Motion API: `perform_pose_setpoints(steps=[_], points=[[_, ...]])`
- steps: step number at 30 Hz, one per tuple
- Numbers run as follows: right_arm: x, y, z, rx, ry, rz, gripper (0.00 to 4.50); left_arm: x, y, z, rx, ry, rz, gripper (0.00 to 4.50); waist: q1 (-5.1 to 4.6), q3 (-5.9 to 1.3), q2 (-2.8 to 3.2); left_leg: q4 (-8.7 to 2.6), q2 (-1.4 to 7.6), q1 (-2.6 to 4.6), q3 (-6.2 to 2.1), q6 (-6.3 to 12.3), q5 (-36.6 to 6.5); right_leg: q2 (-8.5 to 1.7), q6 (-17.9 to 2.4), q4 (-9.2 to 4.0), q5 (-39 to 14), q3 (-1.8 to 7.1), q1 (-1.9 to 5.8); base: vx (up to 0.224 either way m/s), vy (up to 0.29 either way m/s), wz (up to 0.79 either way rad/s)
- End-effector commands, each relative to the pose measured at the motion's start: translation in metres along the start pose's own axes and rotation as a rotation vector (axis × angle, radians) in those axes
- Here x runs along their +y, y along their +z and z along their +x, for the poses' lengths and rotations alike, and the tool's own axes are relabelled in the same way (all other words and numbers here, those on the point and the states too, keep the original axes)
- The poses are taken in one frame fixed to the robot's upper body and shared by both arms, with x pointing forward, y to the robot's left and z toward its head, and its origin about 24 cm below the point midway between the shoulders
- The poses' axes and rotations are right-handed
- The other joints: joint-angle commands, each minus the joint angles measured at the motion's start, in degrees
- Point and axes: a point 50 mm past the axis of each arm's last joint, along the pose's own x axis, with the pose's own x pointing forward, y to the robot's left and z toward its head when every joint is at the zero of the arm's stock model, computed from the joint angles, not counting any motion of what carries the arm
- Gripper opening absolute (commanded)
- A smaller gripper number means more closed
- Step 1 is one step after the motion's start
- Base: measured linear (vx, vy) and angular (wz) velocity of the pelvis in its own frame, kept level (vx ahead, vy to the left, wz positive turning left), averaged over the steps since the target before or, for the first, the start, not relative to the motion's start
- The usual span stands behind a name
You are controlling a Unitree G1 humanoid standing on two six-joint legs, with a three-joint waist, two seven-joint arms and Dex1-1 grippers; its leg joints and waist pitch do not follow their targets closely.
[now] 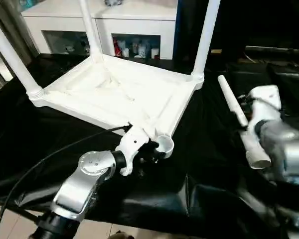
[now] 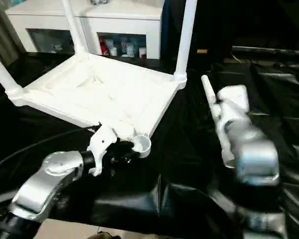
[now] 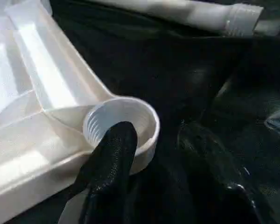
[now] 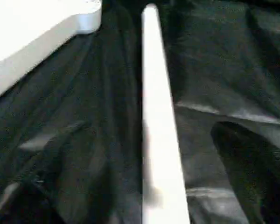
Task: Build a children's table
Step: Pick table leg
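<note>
Table top point(image 1: 114, 92) upturned on black sheet point(image 1: 209, 174); cabinet point(image 1: 134, 22) behind.

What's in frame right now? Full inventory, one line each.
Table top: one, white, upside down on the black cover, ribbed underside up.
Screwed-in legs: three, white, upright in corner sockets.
Empty socket: one, white, near corner.
Loose leg: one, white, lying on the cover right of the top.
Black cover: one, over the work surface.
Cabinet: one, white, glass-fronted, behind.
Left gripper: one finger on the empty socket's rim.
Right gripper: open, fingers either side of the loose leg.
</note>
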Motion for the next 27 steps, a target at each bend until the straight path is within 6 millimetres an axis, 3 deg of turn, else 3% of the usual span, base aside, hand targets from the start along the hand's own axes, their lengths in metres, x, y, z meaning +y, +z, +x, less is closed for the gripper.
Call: perform_pose_setpoints(steps=[1, 4, 6, 7, 13, 18, 21, 23, 26, 27], points=[[-0.006, -0.002, 0.003, 0.052, 0.012, 0.022, 4.47, 0.003, 0.006, -0.008, -0.019, -0.001, 0.017, 1.88, 0.20, -3.90, -0.90, -3.63, 5.01, 1.50, -2.76, 1.78, -7.2, -6.31, -6.9, -4.68, -16.9, 4.34, 2.76, 0.000, 0.000, 0.00], [-0.011, -0.002, 0.009, 0.106, 0.041, 0.052, 4.47, 0.003, 0.012, -0.014, -0.034, -0.024, 0.024, 1.88, 0.17, -4.08, -1.18, -3.56, 5.00, 1.17, -2.84, 2.16, -5.6, -6.31, -7.4, -4.23, -15.4, 4.20, 3.08, 0.000, 0.000, 0.00], [-0.013, -0.002, 0.012, 0.127, 0.055, 0.057, 4.47, 0.003, 0.015, -0.016, -0.038, -0.038, 0.030, 1.88, 0.30, -4.07, -0.97, -3.42, 5.04, 1.32, -2.70, 2.23, -5.7, -6.24, -8.1, -4.23, -14.5, 4.27, 2.90, 0.000, 0.000, 0.00], [-0.018, -0.005, 0.021, 0.179, 0.081, 0.077, 4.47, 0.002, 0.020, -0.021, -0.040, -0.068, 0.045, 1.88, 0.30, -4.25, -1.27, -3.33, 4.98, 1.29, -2.76, 2.22, -5.3, -6.39, -8.9, -3.76, -13.6, 4.23, 3.08, 0.000, 0.000, 0.00], [-0.024, -0.016, 0.034, 0.272, 0.098, 0.047, 4.47, 0.001, 0.020, -0.025, -0.027, -0.095, 0.049, 1.88, 0.46, -3.96, -1.29, -3.08, 4.90, 1.12, -2.52, 2.25, -6.7, -6.21, -8.6, -4.29, -16.6, 4.11, 3.01, 0.000, 0.000, 0.00], [-0.022, -0.038, 0.044, 0.391, 0.117, 0.016, 4.47, 0.000, 0.019, -0.026, -0.010, -0.103, 0.056, 1.88, 0.47, -4.03, -1.52, -2.89, 4.92, 1.08, -2.53, 2.13, -7.1, -6.26, -9.1, -4.15, -17.6, 3.98, 2.92, 0.000, 0.000, 0.00], [-0.019, -0.048, 0.051, 0.451, 0.145, -0.010, 4.47, -0.001, 0.021, -0.028, -0.009, -0.115, 0.052, 1.88, 0.32, -3.63, -1.64, -2.82, 4.86, 1.09, -2.50, 1.64, -9.5, -6.37, -8.7, -4.67, -21.3, 3.99, 2.75, 0.000, 0.000, 0.00], [-0.019, -0.047, 0.052, 0.451, 0.141, -0.014, 4.12, -0.002, 0.021, -0.029, -0.008, -0.118, 0.053, 1.88, 0.36, -3.68, -1.77, -2.86, 4.98, 1.26, -2.62, 1.16, -10.5, -6.42, -8.1, -4.68, -22.8, 3.95, 2.69, 0.000, 0.000, 0.00], [-0.019, -0.044, 0.053, 0.446, 0.143, -0.015, 4.09, -0.002, 0.022, -0.030, -0.009, -0.124, 0.055, 1.88, 0.26, -3.62, -1.66, -2.96, 5.06, 1.36, -2.74, 0.73, -11.8, -6.24, -7.6, -4.72, -23.9, 3.89, 2.50, 0.000, 0.000, 0.00], [-0.019, -0.044, 0.053, 0.445, 0.145, -0.016, 3.83, -0.002, 0.022, -0.030, -0.010, -0.125, 0.055, 1.88, 0.20, -3.59, -1.69, -2.96, 5.04, 1.43, -2.74, 0.43, -12.5, -6.25, -7.5, -4.77, -24.4, 3.93, 2.40, 0.000, 0.000, 0.00]])
